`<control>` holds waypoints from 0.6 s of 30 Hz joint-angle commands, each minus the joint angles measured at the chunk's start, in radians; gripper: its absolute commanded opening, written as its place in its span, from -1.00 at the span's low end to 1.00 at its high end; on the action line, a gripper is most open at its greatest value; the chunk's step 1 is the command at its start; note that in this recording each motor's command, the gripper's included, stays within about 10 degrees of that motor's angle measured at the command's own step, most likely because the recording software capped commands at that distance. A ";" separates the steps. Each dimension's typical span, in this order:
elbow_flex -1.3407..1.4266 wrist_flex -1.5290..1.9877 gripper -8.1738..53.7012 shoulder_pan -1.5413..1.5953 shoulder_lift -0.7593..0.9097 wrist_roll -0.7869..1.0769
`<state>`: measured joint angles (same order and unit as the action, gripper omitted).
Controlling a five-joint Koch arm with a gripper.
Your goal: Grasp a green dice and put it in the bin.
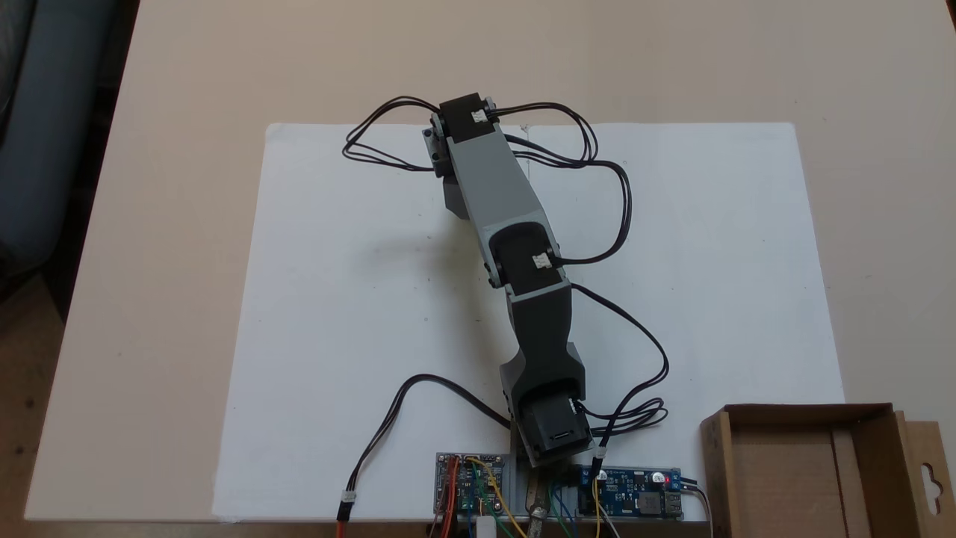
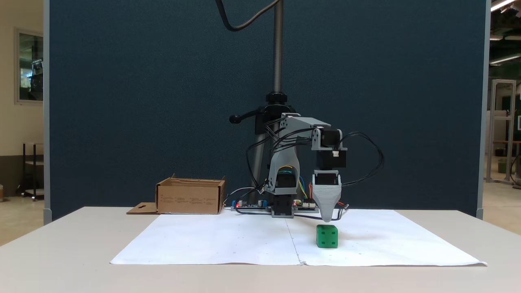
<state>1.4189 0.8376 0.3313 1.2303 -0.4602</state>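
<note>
Green dice (image 2: 327, 236) sits flat on the white paper sheet (image 2: 228, 240), upright on one face, its edges close to square with the camera in a fixed view. The near face shows four dark pips, one near each corner. As a cube it has no long axis to report.

Gripper (image 2: 329, 219) hangs straight down, tip directly above the dice, a thin gap visible between tip and the top face. The jaws lie one behind the other from this side, so only one tapered grey tip shows; how far they are parted cannot be told. Nothing is seen held.

In a fixed view from above, the arm (image 1: 497, 194) reaches out across the sheet toward the far edge and covers the dice.

Bin (image 2: 190, 197) stands on the table (image 2: 61, 252) at the left rear of the side camera's picture, beside the circuit boards (image 2: 250, 205) at the arm base, well apart from the dice. From above, the bin (image 1: 874, 422) is at lower right, with its hang-hole flap (image 1: 930, 478) folded outward.
</note>
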 commanded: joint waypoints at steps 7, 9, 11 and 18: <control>-0.014 -0.054 0.66 0.009 -0.003 -0.066; -0.014 -0.069 0.66 0.008 -0.018 -0.066; -0.012 -0.081 0.66 0.008 -0.026 -0.066; -0.012 -0.094 0.66 0.002 -0.054 -0.066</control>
<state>1.4189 0.7639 0.3313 1.1551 -0.4602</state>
